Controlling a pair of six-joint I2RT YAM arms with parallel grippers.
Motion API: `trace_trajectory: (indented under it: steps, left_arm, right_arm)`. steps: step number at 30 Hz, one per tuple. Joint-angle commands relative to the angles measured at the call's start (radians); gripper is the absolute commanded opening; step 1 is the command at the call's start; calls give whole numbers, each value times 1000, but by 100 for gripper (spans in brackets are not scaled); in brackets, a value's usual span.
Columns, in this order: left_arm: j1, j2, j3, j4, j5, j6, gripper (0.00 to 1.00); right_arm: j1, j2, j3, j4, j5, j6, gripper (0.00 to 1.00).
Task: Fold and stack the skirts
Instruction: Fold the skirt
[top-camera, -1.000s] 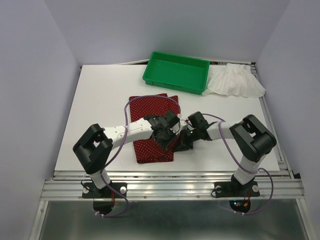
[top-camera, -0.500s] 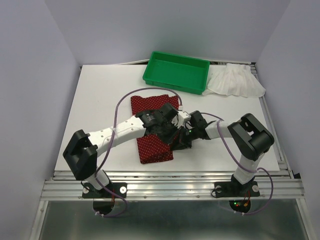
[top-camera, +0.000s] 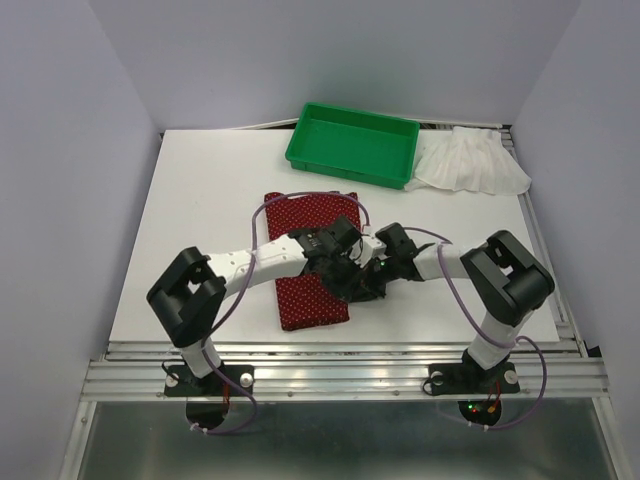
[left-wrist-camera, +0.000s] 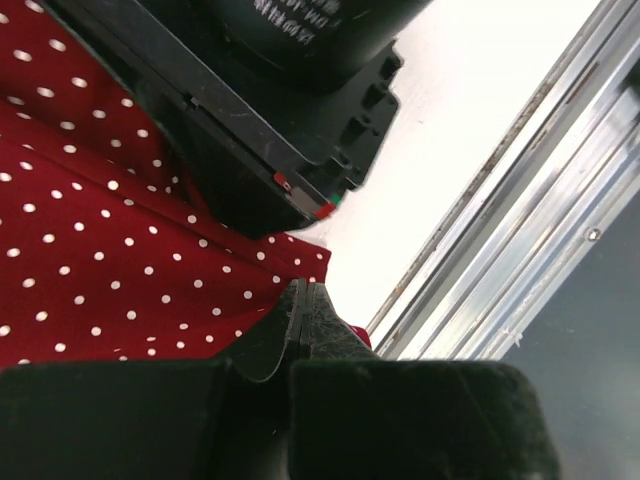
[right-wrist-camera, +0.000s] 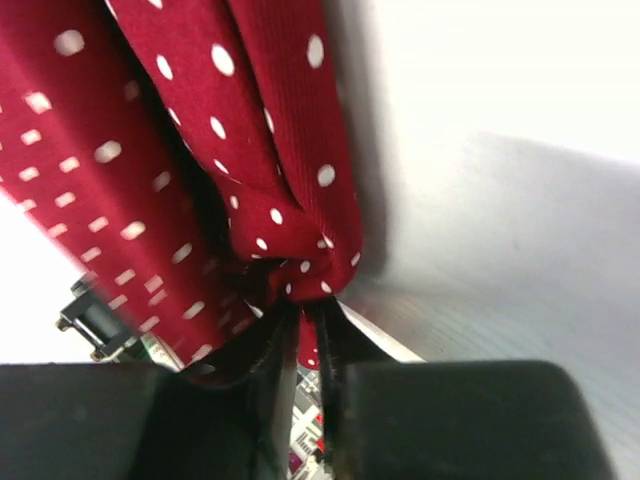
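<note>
The red skirt (top-camera: 308, 300) is spread at the desk's (top-camera: 200, 200) near middle, its right edge bunched and pinched in the closed right fingers (right-wrist-camera: 350, 345). The left fingers (left-wrist-camera: 265, 350) are closed on the same edge. The white skirt (top-camera: 470, 165) is seen far right, touching the tray (top-camera: 352, 140).

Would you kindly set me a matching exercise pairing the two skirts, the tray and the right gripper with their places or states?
1 dark red skirt
2 white skirt
3 green tray
4 right gripper

A far right corner
B jaws shut on red cloth
C far edge, just left of the white cloth
D centre of the workspace

Pairs: 1-D, 2-A, 3-C, 4-B
</note>
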Motion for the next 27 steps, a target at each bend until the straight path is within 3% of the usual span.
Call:
trace_trajectory:
  steps: [1, 3, 9, 13, 15, 18, 22, 25, 27]
  left_arm:
    - [13, 37, -43, 87, 73, -35, 3]
    - [33, 40, -54, 110, 84, -45, 6]
    - [104, -5, -92, 150, 128, -43, 36]
    - [109, -182, -114, 190, 127, -28, 70]
    - [109, -260, -70, 183, 105, -6, 71]
    - [124, -262, 53, 144, -34, -5, 70]
    - [195, -87, 243, 52, -230, -42, 56]
    - [257, 119, 398, 0, -271, -77, 50]
    - [293, 171, 457, 12, -275, -92, 49]
  right_arm:
    - [6, -57, -15, -80, 20, -2, 21]
    - [6, -77, -13, -105, 22, -27, 35]
    - [-91, -117, 137, -428, 81, -298, 42]
    - [-215, -114, 258, -586, 138, -413, 40]
    - [-254, -98, 322, -591, 123, -450, 40]
    - [-272, -41, 467, -570, 179, -510, 40]
    - [-272, 57, 585, -401, 209, -516, 37]
    - [-272, 145, 648, -348, 217, -508, 24]
    - [-272, 165, 666, -300, 215, -482, 19]
